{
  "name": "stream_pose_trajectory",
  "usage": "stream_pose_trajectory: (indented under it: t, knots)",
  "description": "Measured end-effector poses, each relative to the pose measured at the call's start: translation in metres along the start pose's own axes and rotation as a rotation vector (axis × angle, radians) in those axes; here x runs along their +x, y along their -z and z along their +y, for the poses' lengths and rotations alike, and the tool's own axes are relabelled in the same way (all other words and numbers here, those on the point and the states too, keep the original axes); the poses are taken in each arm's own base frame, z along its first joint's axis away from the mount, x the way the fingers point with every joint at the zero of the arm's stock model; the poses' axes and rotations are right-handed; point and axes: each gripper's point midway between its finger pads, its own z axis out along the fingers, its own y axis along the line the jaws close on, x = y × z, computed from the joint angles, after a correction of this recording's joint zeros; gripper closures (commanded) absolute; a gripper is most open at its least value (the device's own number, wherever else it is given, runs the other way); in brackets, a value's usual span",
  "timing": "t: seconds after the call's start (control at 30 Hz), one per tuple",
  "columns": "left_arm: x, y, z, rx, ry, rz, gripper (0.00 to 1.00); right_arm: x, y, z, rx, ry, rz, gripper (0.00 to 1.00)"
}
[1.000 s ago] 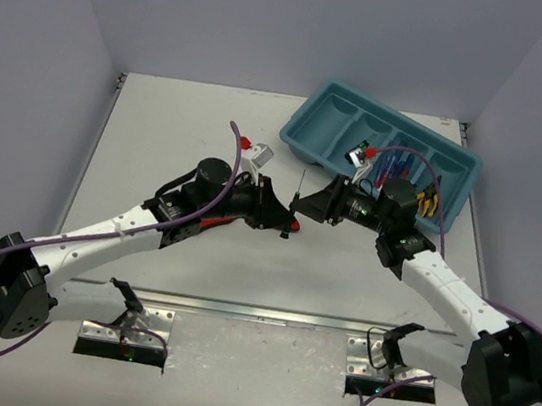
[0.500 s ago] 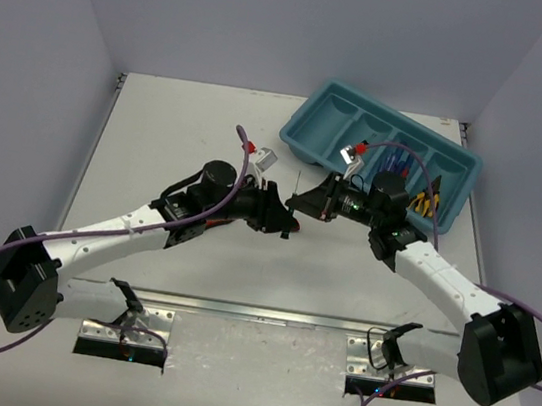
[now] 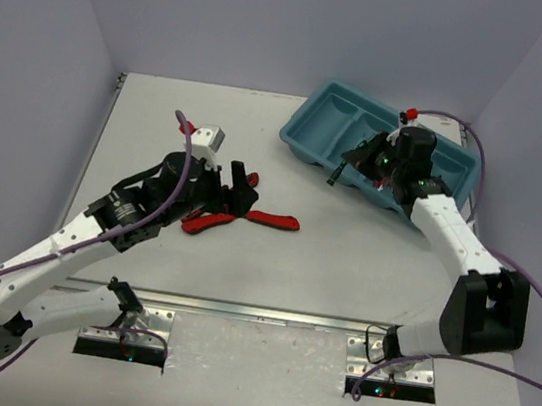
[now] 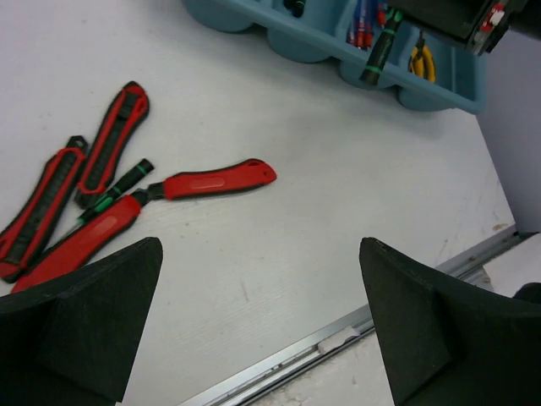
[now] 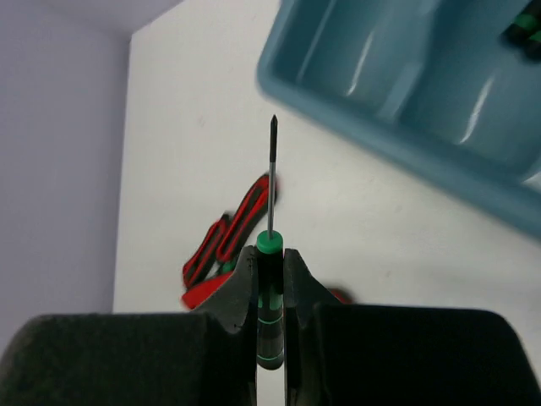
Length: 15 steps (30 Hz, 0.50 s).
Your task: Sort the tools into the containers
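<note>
Right claw point(image 5: 270, 262) is clamped on the green-banded handle of the thin black-and-green screwdriver point(image 5: 270, 243). Its bare metal shaft and dark tip stick straight out past the pads point(image 5: 245, 279). Top view puts it over the near wall of the long teal plastic organizer tray point(image 3: 306, 132), roughly mid-length. I can't tell which compartment sits under the tip.

Left claw point(image 4: 258, 254): jaws wide apart, nothing between them, hanging over the unsorted tools.

Step as I read it: delivering this screwdriver, drop not yet made. Next move needs the tip over the matching compartment, shaft tilted down along its length. Release low so it doesn't skate off the glossy rounded wall.

In the tray, more black-and-green screwdrivers lie in the cell beside the blue-and-red screwdrivers point(image 4: 365, 21). Yellow-handled pliers point(image 4: 420, 61) are in the end cell.

Unsorted: red-handled cutters point(image 4: 211, 180), splayed; a red-and-black-handled pair point(image 4: 110, 144); another thin screwdriver point(image 4: 118, 190) between them. Handles look matte and rubbery, so I expect good grip. Thin round shafts will likely roll. Tabletop point(image 4: 338, 211) is flat, white, lightly scuffed.
</note>
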Motion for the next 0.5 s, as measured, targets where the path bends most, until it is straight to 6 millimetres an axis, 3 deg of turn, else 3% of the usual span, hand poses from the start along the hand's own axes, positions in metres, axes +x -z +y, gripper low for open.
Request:
stream_pose_trajectory:
  t: [0.07, 0.17, 0.27, 0.33, 0.37, 0.4, 0.5]
  knots:
    - [-0.005, 0.016, 0.009, -0.036, -0.017, -0.019, 0.0, -0.032, -0.016, -0.031, 0.143, -0.008, -0.033, 1.0]
    - [-0.005, 0.032, 0.021, -0.07, -0.035, -0.029, 0.0, -0.079, -0.05, -0.06, 0.263, 0.008, -0.093, 1.0]
    - [-0.004, 0.038, 0.032, -0.118, -0.047, -0.032, 0.0, -0.1, -0.08, -0.092, 0.382, 0.014, -0.06, 0.98]
    - [-0.001, 0.036, 0.04, -0.158, -0.054, -0.02, 0.0, -0.117, -0.104, -0.108, 0.435, 0.028, -0.047, 0.76]
    - [0.001, 0.035, 0.044, -0.18, -0.056, -0.014, 0.0, -0.123, -0.116, -0.115, 0.453, 0.036, -0.043, 0.55]
    - [0.003, 0.033, 0.047, -0.202, -0.054, -0.008, 0.0, -0.128, -0.125, -0.122, 0.472, 0.044, -0.035, 0.43]
    - [0.008, 0.023, 0.055, -0.259, -0.049, 0.014, 0.0, -0.122, -0.138, -0.138, 0.51, 0.049, 0.009, 0.37]
